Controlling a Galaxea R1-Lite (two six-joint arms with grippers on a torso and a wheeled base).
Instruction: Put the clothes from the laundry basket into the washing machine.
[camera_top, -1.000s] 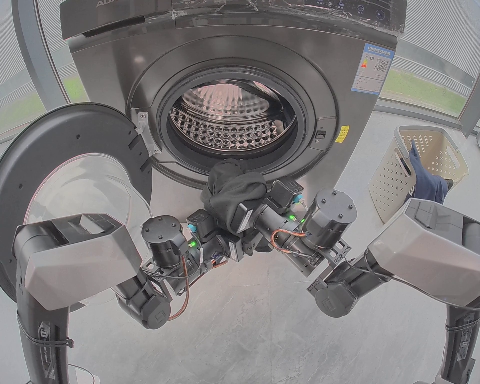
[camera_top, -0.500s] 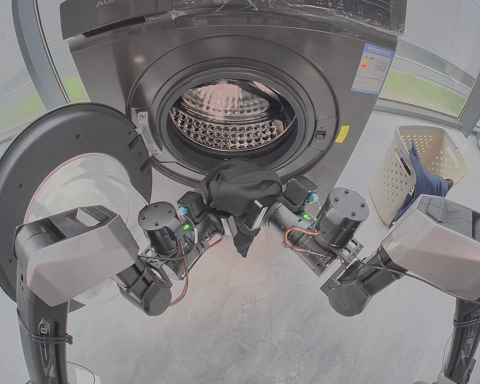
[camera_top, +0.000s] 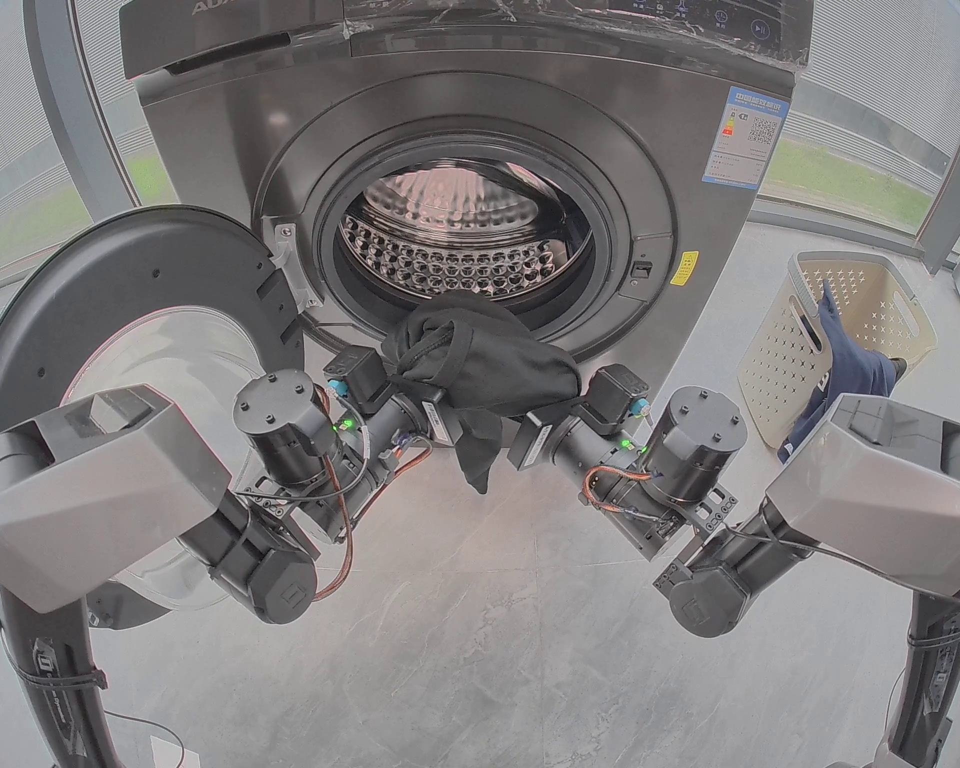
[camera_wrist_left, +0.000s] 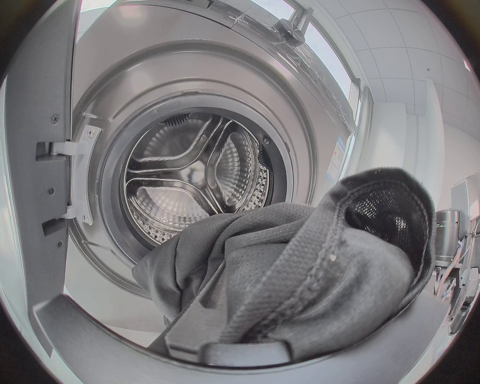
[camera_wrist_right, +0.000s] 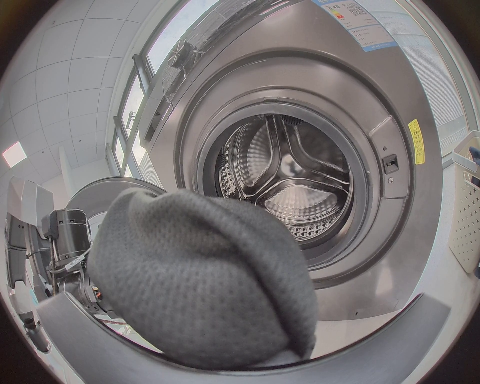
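A black garment (camera_top: 480, 355) hangs bunched between my two grippers, just in front of the lower rim of the washing machine (camera_top: 640, 170) opening. My left gripper (camera_top: 445, 405) is shut on its left side and my right gripper (camera_top: 525, 425) on its right; cloth covers most of both. A flap droops below them. In the left wrist view the garment (camera_wrist_left: 300, 280) drapes over one finger (camera_wrist_left: 215, 320) before the bare steel drum (camera_wrist_left: 200, 175). The right wrist view has the garment (camera_wrist_right: 200, 275) in front of the drum (camera_wrist_right: 295, 170). A blue garment (camera_top: 850, 360) lies in the laundry basket (camera_top: 880, 290).
The round machine door (camera_top: 150, 300) stands swung open on the left, close beside my left arm. The cream laundry basket stands upright on the floor to the right of the machine, its wall (camera_wrist_right: 467, 210) in the right wrist view. Grey floor (camera_top: 480, 620) lies below the arms.
My left arm has lifted the black garment up and forward toward the drum opening. The bundle has spread wider and a flap now hangs below it.
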